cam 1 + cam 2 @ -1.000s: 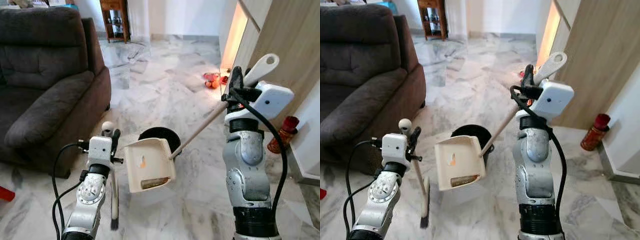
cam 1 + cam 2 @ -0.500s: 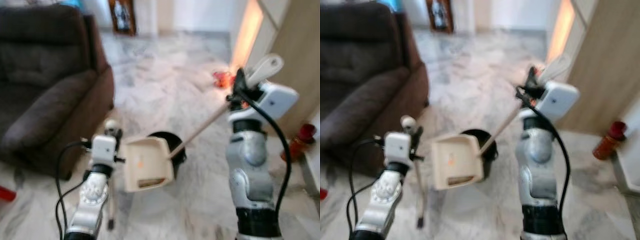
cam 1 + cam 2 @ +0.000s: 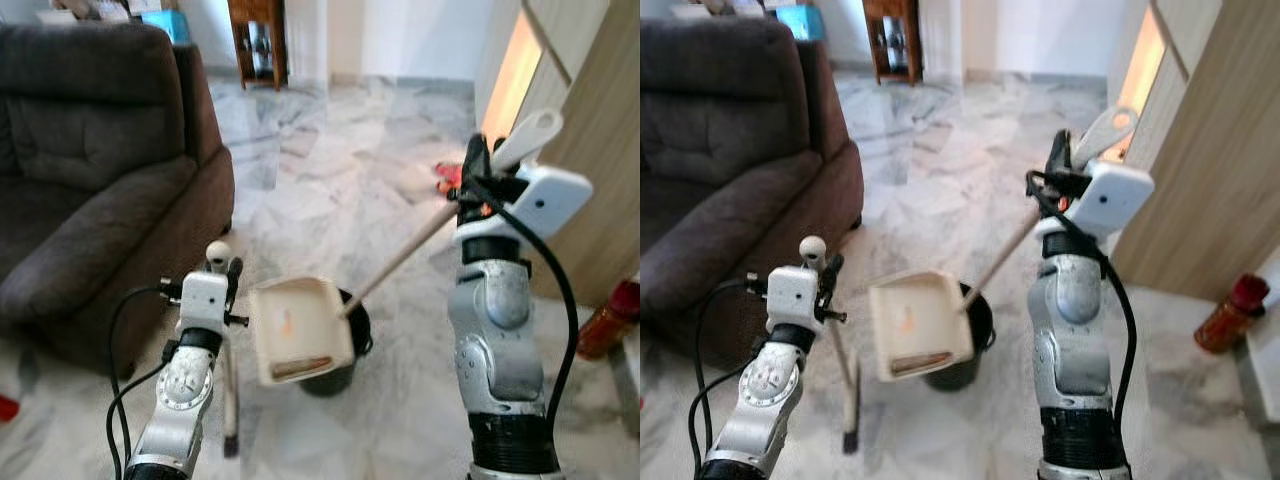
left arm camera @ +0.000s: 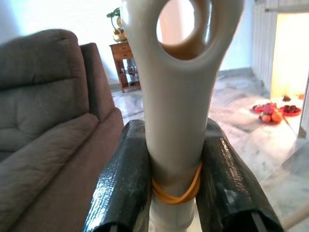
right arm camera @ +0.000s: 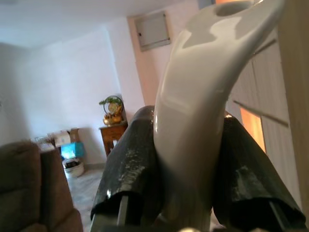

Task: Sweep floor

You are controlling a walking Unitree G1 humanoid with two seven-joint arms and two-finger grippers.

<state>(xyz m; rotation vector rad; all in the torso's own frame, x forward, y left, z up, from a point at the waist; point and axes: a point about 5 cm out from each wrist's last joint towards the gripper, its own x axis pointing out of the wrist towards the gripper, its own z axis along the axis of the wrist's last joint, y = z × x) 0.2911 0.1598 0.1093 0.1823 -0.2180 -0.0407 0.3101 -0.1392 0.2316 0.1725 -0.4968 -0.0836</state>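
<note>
My left gripper point(image 3: 226, 276) is shut on the upright cream handle of a small brush point(image 3: 229, 385), whose dark bristles point(image 3: 231, 441) hang near the floor. In the left wrist view the black fingers point(image 4: 121, 183) clamp that handle point(image 4: 176, 96) just above an orange rubber band. My right gripper point(image 3: 478, 165) is shut on the long handle point(image 3: 400, 262) of a cream dustpan point(image 3: 298, 330). The pan is tilted up over a black bin point(image 3: 346, 352), with some brownish debris along its lower edge. The right wrist view has the fingers point(image 5: 130, 164) around the pan's handle end point(image 5: 193, 121).
A dark brown sofa point(image 3: 90, 180) fills the left side. A wooden cabinet wall point(image 3: 600, 150) stands on the right with a red bottle point(image 3: 606, 320) at its foot. Red items point(image 3: 450, 180) lie on the marble floor further ahead, and a wooden side table point(image 3: 258, 40) stands at the back.
The whole picture blurred and shifted, so the camera moved. The black bin now shows lower, under the dustpan's lower right corner. Both grips are the same.
</note>
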